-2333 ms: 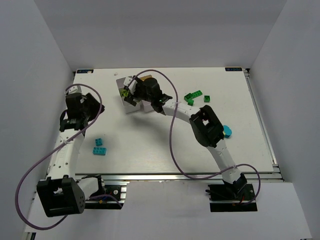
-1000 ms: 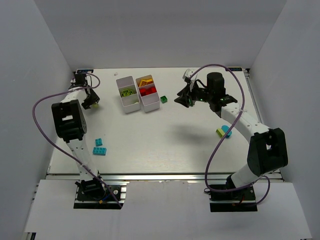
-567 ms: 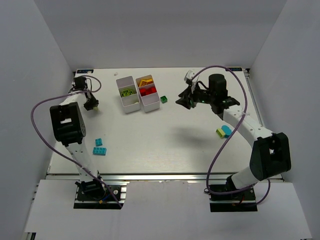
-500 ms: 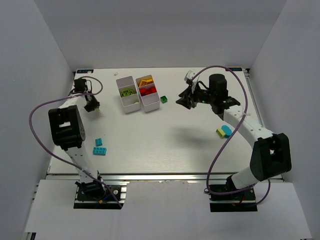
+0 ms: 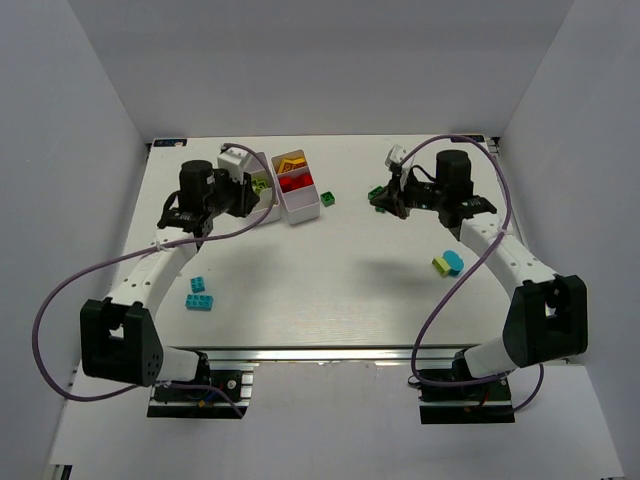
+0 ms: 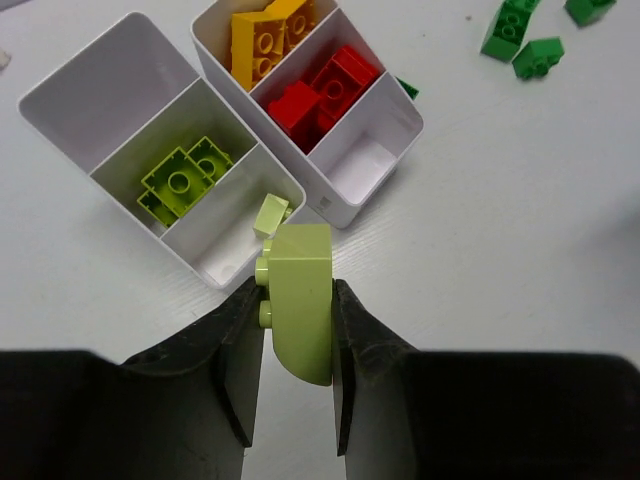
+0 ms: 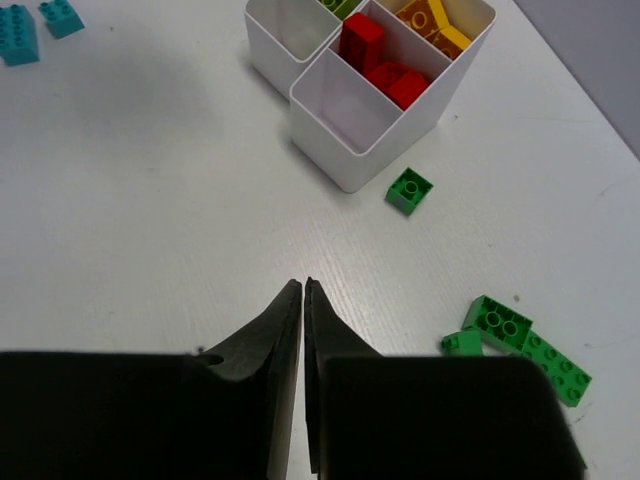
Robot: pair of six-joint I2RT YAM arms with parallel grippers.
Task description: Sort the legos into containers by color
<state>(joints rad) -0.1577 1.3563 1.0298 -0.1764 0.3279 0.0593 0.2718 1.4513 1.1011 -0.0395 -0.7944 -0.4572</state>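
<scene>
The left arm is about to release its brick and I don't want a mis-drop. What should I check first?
1. Grip of left end effector on lime brick: ok.
2. Brick above the lime part of the left tray: cannot tell; the wrist view shows it at the tray's near corner.
3. Room there: ok; the near compartment holds only one small piece.
4. Clearance of right end effector from the right tray: ok, it is over bare table near the green bricks.
5. Nothing in right end effector: ok, shut and empty.
</scene>
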